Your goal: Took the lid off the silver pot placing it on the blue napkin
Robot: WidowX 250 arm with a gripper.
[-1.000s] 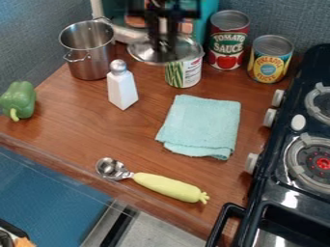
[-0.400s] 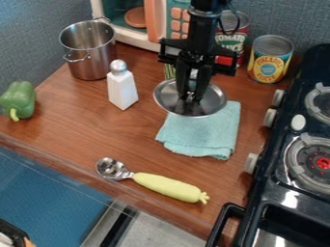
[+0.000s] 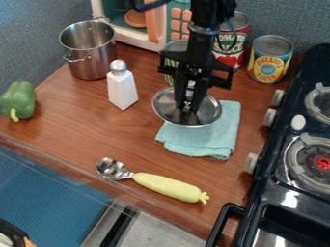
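Partly over the blue napkin (image 3: 207, 141), black claw (image 3: 188, 106) gripping the silver lid (image 3: 208, 112), lidless silver pot (image 3: 91, 61) at upper left

And there's room offered on the counter (image 3: 84, 130) between white shaker (image 3: 122, 91) and scoop (image 3: 169, 187); farther back, passage is obstructed by silver pot (image 3: 90, 65) and tomato can (image 3: 230, 42)!

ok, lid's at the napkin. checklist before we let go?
1. Lid gripped by the gripper: ok
2. Pot uncovered: ok
3. Napkin lying flat on the counter: ok
4. Lid centered over napkin: not ok, its rim extends past the napkin's left and far edges in this view
5. Lid resting on napkin: cannot tell
6. White shaker clear of lid: ok
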